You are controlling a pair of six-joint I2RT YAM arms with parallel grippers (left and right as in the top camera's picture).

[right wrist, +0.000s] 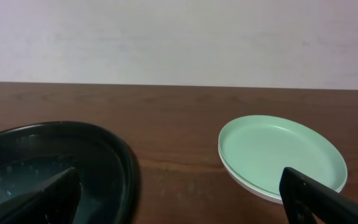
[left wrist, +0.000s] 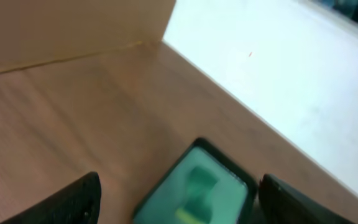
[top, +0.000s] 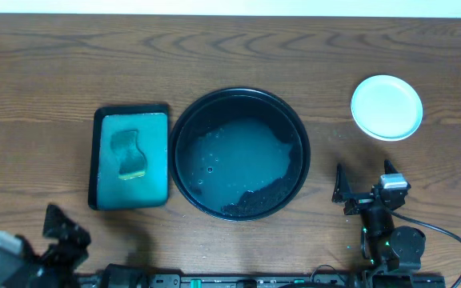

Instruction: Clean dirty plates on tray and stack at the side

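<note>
**Plates off the tray and stacked at the right; both my grippers open and empty.**

The tray (top: 242, 93) sits mid-table and carries only a wet, bubbly film, with no plate on it. Just beside it on the left lies the green tray (top: 101, 160) with its sponge (top: 129, 154). The plates (top: 386, 106) stand stacked well to the right, mint green on top with a white edge showing beneath in the right wrist view; I cannot count the layers. I judge them stiff, light and smooth, probably damp and so slippery, and liable to chip if dropped. The only fair hold is the raised rim, one finger under its lip and one above. My left gripper (top: 64, 226) and right gripper (top: 365, 178) both stand wide apart near the front edge, touching nothing.
</note>
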